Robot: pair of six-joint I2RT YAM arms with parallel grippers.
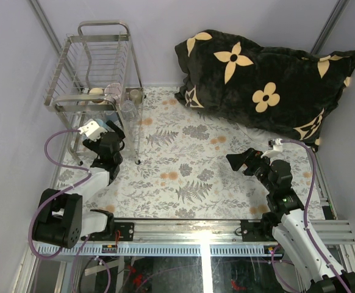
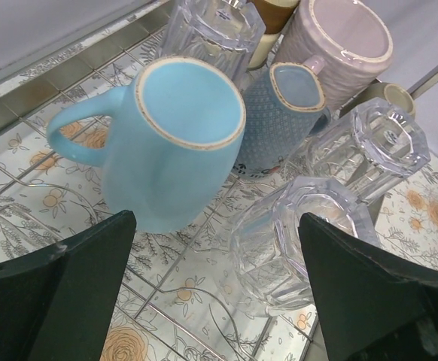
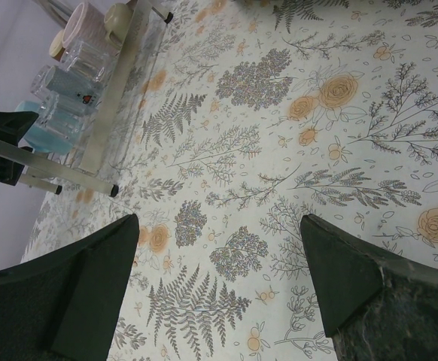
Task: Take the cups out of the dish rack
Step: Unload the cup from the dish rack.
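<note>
While the left gripper (image 2: pixel 215 244) points into the dish rack (image 1: pixel 60 76), jaws wide apart, a blue mug (image 2: pixel 177 143) & clear glass (image 2: pixel 294 241) lie in the rack just ahead, w/ a pink mug (image 2: pixel 339 45) behind. The right gripper (image 3: pixel 219 248), jaws also apart & holding nothing, is over the table (image 3: pixel 279 150), well apart from the rack.

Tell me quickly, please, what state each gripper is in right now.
Left gripper: open, empty, aimed at the light blue mug in the dish rack.
Right gripper: open, empty, above the floral tablecloth.
</note>
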